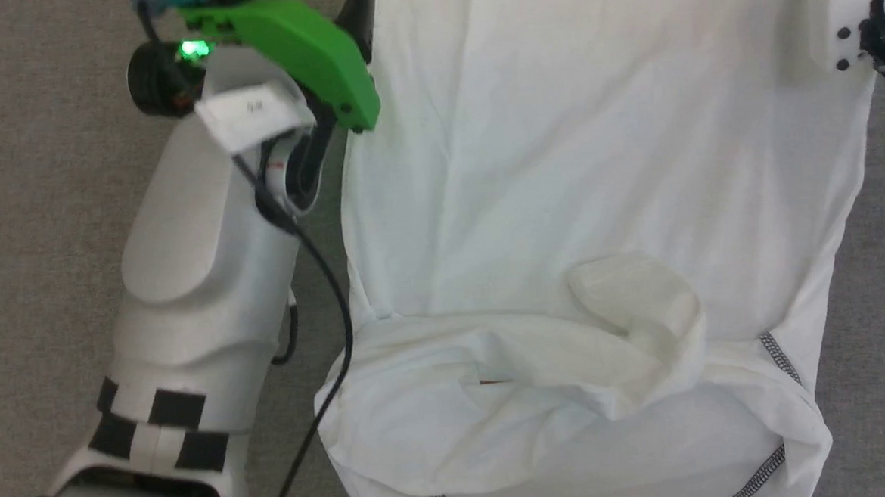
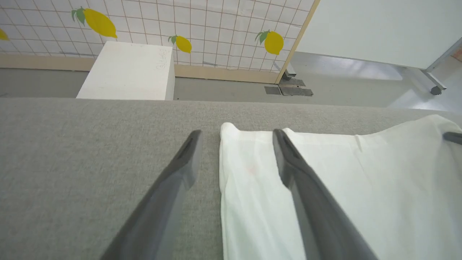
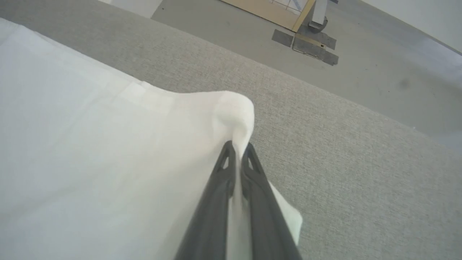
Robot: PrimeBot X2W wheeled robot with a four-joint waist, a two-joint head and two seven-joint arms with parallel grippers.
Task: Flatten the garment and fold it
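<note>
Near hem: the plain white short-sleeved fabric shirt (image 1: pixel 559 159) lies on the grey cloth-covered desk (image 1: pixel 30 187); its closest part is rumpled into a bunched fold, with grey-and-white zigzag stitching (image 1: pixel 778 356) showing along the edge.
Shirt body: past the bunch it lies mostly flat, with a few shallow creases running away from the robot.
Left hand (image 2: pixel 237 133): wide open and empty. One finger sits over bare desk and the other over cloth, so the shirt's far left corner lies between them.
Right hand (image 3: pixel 238 146): closed tight on the far right corner, with white fabric pinched and puckered between the fingers.
Step in hand: probably securing both far corners so the cloth can be stretched. The left hand should close low on the corner and catch all its layers. An even pull outward and away by both hands would likely ease the near bunch.
Beyond the desk: a white rectangular box (image 2: pixel 130 70) stands before a tiled wall with lemon prints (image 2: pixel 216 21).
</note>
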